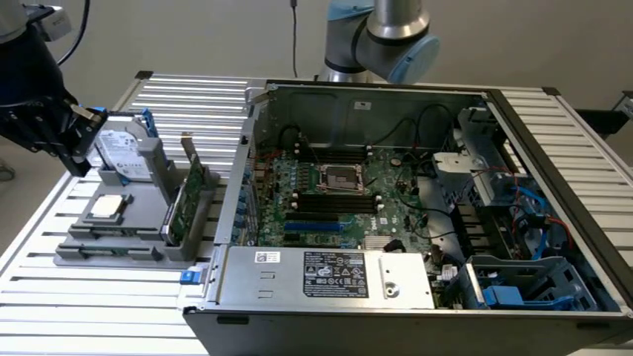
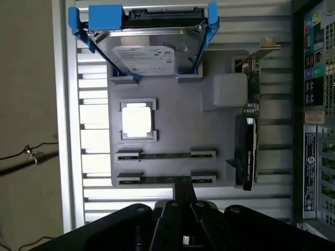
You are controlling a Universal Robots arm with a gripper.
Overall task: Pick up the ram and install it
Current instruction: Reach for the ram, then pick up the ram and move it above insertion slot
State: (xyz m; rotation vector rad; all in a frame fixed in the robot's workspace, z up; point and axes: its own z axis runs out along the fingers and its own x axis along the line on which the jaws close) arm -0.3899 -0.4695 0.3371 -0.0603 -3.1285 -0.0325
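Two ram sticks, thin and green, lie side by side in the slots of a grey holder tray: one ram stick and a second ram stick, the latter closest to my fingers. In the exterior view the sticks sit at the tray's front edge. My black gripper hangs above the tray's near side, shut, with nothing between its fingers. In the exterior view the gripper is raised at the far left, above the ram stick end of the tray.
The tray also holds a blue-framed hard drive, a silver processor chip and an upright green expansion card. The open computer case stands at the exterior view's right, with black memory slots beside the processor socket.
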